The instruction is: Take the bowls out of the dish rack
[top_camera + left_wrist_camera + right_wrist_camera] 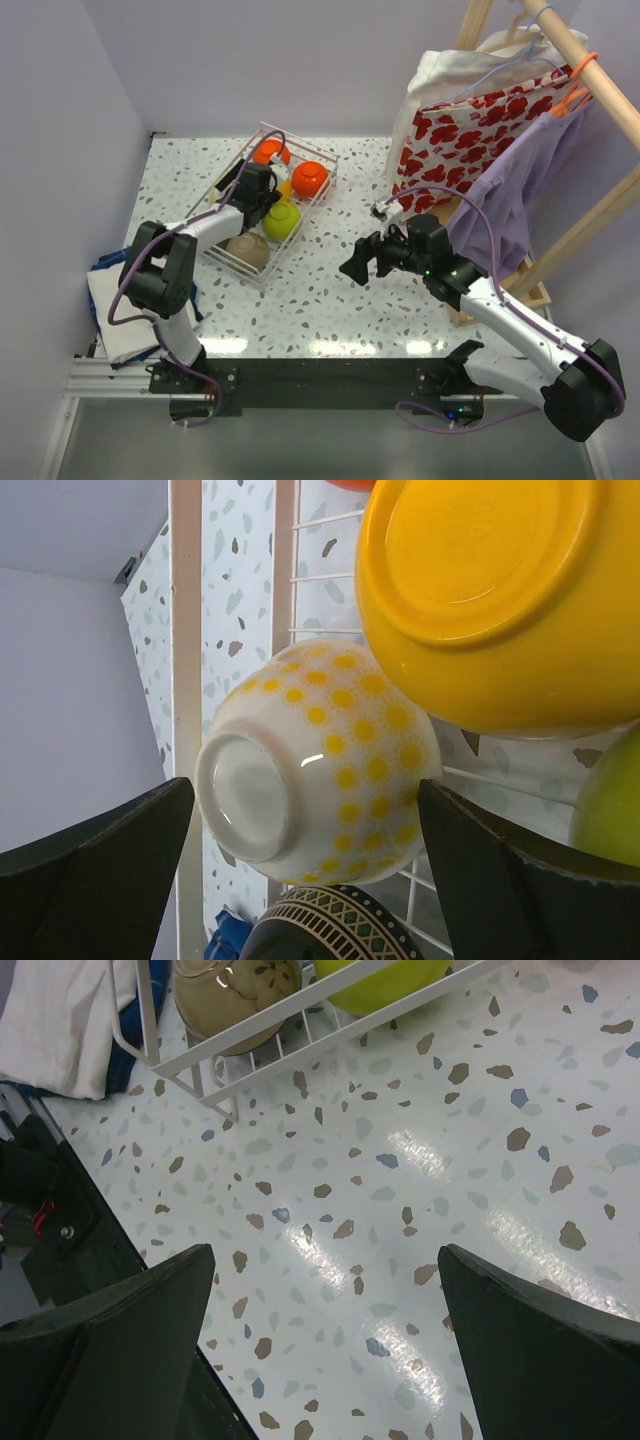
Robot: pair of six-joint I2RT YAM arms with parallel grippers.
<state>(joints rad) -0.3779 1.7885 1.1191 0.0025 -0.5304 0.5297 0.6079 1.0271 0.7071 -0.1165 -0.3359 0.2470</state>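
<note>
Left gripper (305, 790): jaws wide apart, nothing held, low over the dish rack (185, 630), straddling the cream bowl (330, 750) with yellow dots; foot of that bowl turned toward the wrist, both fingers clear of it. Step in hand, by judgement: first pick, no bowl yet out on the table (420, 1190). To do well: descend squarely, keep the left finger off the white wire beside it, close only once past the widest curve (glazed round sides likely to slip), then lift straight up. In the way: yellow-orange bowl (490, 590) just ahead of the right finger, overlapping the cream one; lime green bowl (612, 800) outside that finger; dark patterned bowl (330, 930) directly under the palm. Also in the rack: tan bowl (247, 250), orange-red bowl (310, 178). Right gripper (325, 1260): jaws apart, empty, over speckled table, rack corner ahead and to its left. Wooden clothes rack (590, 70) with hung garments beside that arm, well apart from the work.
</note>
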